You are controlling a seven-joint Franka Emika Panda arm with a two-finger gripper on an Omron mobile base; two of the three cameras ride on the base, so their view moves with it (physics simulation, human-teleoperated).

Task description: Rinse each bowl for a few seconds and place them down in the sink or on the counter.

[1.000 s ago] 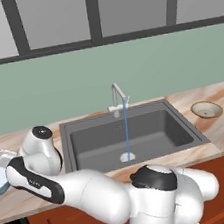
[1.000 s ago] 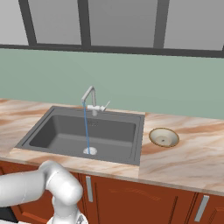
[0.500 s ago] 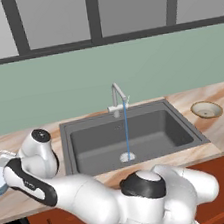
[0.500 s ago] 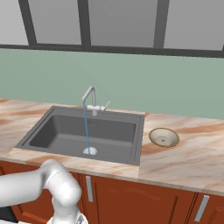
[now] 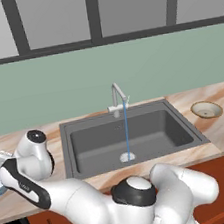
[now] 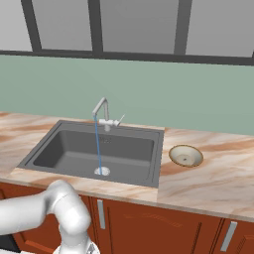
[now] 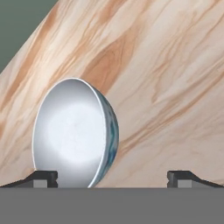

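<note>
- Over the last second the arm has kept swinging out to the left end of the bench [image 5: 221,119]; its wrist has dropped lower and nearer the pale blue bowl [image 7: 74,133]. Nothing else has shifted: the tap [image 5: 118,97] runs as before, and the tan bowl [image 5: 206,109] has not stirred.
- The claw [image 7: 111,177] stands fully open and has hold of nothing. The blue bowl lies just ahead of it, over towards 1 fingertip [image 7: 43,177] and not centred between the 2; the other fingertip has only bare marble in front of it.
- My guess is that this is the reach for the first bowl, so no rinsing has begun, and the claw needs to line up on the rim before it closes.
- The sink [image 5: 132,136] is well away from the claw, off to the arm's right, with the stream falling onto the drain. The tan bowl sits farther off again, past the sink.
- Count: 2 bowls (1 blue, 1 tan), 1 sink, 1 tap, 1 stream of water, 1 claw.
</note>
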